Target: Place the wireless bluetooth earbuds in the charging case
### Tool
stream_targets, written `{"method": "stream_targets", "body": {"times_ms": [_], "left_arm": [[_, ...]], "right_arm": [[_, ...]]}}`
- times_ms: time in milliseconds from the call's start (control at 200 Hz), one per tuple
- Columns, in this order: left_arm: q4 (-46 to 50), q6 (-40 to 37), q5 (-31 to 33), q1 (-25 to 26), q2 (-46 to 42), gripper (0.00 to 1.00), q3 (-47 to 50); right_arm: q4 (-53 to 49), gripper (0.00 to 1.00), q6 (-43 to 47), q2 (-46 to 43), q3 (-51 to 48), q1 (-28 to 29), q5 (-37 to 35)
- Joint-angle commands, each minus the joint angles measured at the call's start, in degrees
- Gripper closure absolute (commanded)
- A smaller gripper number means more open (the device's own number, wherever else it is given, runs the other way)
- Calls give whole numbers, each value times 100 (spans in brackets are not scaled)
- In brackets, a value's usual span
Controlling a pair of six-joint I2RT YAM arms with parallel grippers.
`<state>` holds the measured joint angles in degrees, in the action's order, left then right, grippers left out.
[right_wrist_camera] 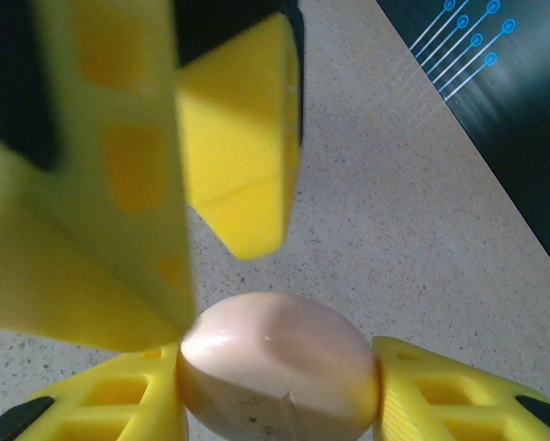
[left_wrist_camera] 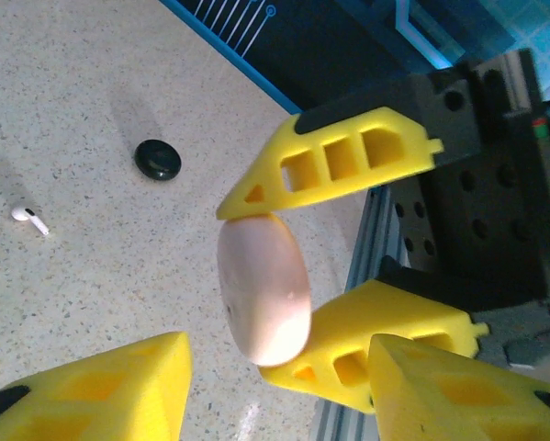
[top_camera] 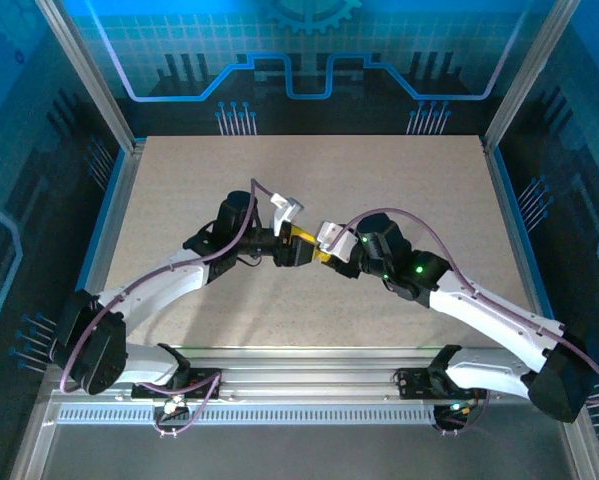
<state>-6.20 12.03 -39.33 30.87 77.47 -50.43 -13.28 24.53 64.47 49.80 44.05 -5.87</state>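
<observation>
My right gripper (right_wrist_camera: 279,372) is shut on the charging case (right_wrist_camera: 279,363), a round pale pink puck held above the table by its two edges. In the left wrist view the case (left_wrist_camera: 263,289) stands on edge between the right gripper's yellow fingers (left_wrist_camera: 348,161). My left gripper (left_wrist_camera: 276,354) is open, with one finger on each side of the case. One of its fingers (right_wrist_camera: 82,184) lies close against the case's upper left. A single pale earbud (left_wrist_camera: 28,217) lies on the table at the far left. From above, both grippers (top_camera: 314,245) meet at the table's middle.
A black round disc (left_wrist_camera: 157,159) lies on the speckled table (left_wrist_camera: 118,73) beyond the earbud. The table's metal rail (left_wrist_camera: 362,248) runs under the right arm. Blue-lit walls (top_camera: 309,60) enclose the table.
</observation>
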Motion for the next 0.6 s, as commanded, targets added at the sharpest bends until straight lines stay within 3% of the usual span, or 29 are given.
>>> {"method": "stream_targets", "body": {"times_ms": [0, 590], "left_arm": [[-1, 91, -110, 12, 134, 45, -238], [57, 56, 64, 112, 344, 52, -344]], "right_arm": [[168, 57, 86, -7, 29, 126, 57], [204, 57, 104, 31, 249, 219, 49]]}}
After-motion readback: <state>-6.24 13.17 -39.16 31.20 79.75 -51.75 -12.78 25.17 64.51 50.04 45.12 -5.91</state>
